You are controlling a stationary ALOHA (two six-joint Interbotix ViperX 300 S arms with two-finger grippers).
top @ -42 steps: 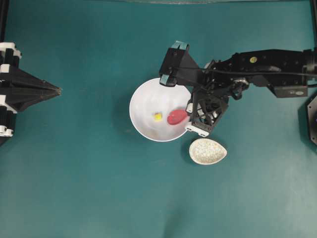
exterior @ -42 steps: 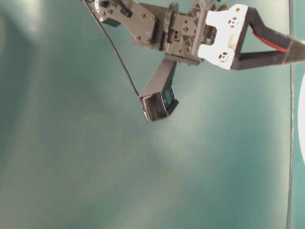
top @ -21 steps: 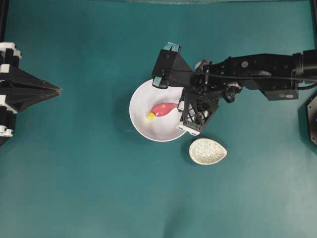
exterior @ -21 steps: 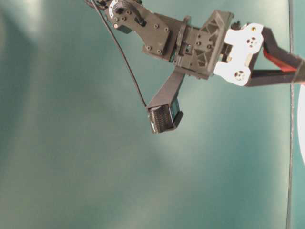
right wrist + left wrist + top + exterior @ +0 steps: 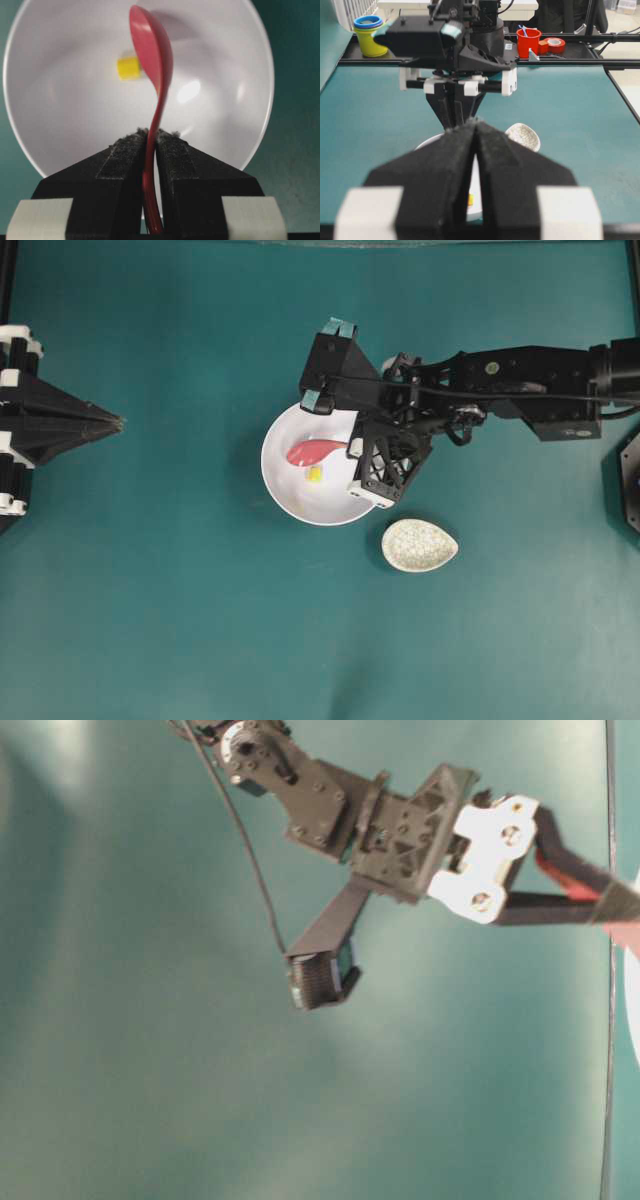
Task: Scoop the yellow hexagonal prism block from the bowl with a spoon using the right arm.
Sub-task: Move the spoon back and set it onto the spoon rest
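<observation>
- Bright yellow, small and blocky, the yellow hexagonal prism block lies on the inner floor of the bowl, near its middle. In the right wrist view it sits just beside the scoop's edge, not in the scoop.
- Glossy pink-red, the spoon is clamped by its handle between the pads of the right gripper, jaws closed tight on it. It is turned on edge, scoop reaching into the bowl above the block.
- Progress, as judged: spoon is in hand and inside the bowl; the block is not yet loaded. Remaining work appears to be turning the scoop flat, sliding it under the block and lifting it clear of the rim.
- Risk, as judged: the block is small against the scoop and the bowl is smooth, so a push may send it skating away.
- The right arm reaches in from the right of the overhead view, its wrist over the bowl's right rim.
- The left gripper is parked at the left edge, well apart from the bowl, jaws pressed together and holding nothing.
- A speckled beige dish sits just beside the bowl's lower right; it does not block the scoop's path.
- Teal tabletop is otherwise unobstructed near the bowl.
</observation>
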